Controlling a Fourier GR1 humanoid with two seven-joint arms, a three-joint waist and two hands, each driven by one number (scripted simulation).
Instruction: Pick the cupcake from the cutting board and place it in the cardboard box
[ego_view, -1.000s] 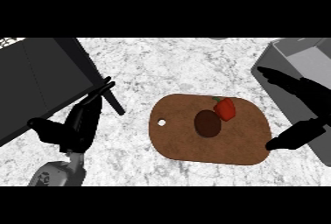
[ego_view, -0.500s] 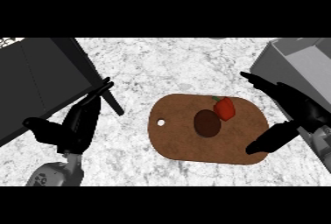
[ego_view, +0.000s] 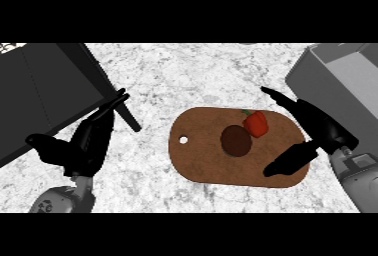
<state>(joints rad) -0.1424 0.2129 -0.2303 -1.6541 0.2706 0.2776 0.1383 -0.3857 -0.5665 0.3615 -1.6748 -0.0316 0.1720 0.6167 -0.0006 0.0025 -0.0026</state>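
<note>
Fingers (ego_view: 284, 102) and thumb of the right hand (ego_view: 317, 131) spread wide, bracketing the cutting board (ego_view: 214, 167) for a grasp. Mid-board sits the cupcake (ego_view: 236, 140), untouched, beside a red pepper (ego_view: 256, 123). Left hand (ego_view: 85, 142) rests open. Farthest, the cardboard box (ego_view: 336, 67) waits.

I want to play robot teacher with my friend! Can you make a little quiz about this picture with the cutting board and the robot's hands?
1. True or false: the brown cupcake is on the cutting board.
2. What lies right beside the cupcake? A) a red pepper B) a spoon C) a banana
3. Which robot hand is spread open at the board's edge, nearest the cupcake?

Key:
1. True.
2. A, the red pepper.
3. The right robot hand; the left robot hand rests open off the board, by the dark unit. The cardboard box holds nothing visible.
</note>
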